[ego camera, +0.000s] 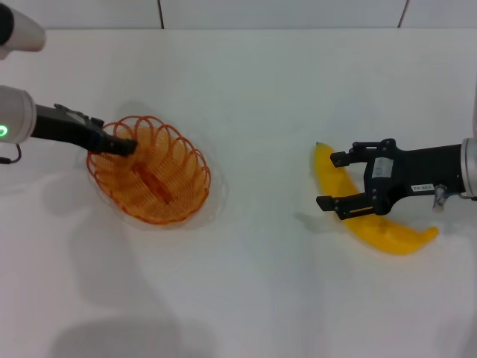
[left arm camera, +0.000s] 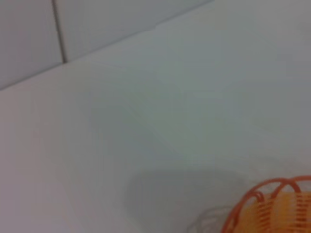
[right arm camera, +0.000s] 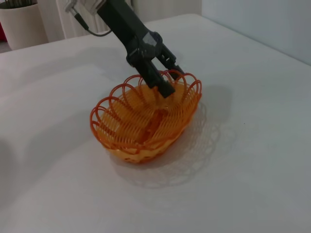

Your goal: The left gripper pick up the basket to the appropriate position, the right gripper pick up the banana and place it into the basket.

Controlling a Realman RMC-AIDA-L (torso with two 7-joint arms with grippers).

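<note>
- The basket (ego camera: 153, 170) is being reached for at its scalloped rim by the left gripper (ego camera: 124, 146), on the side nearest that arm; the fingers are still wide open around the orange wire.
- In the right wrist view, the basket (right arm camera: 146, 116) is being shown tilted on the white table (right arm camera: 252, 160), with the left gripper (right arm camera: 164, 90) open at its far rim.
- The banana (ego camera: 373, 220) is being left lying on the table, well apart from the basket.
- The right gripper (ego camera: 335, 181) is being held wide open just over the banana's middle, with nothing held between the fingers.
</note>
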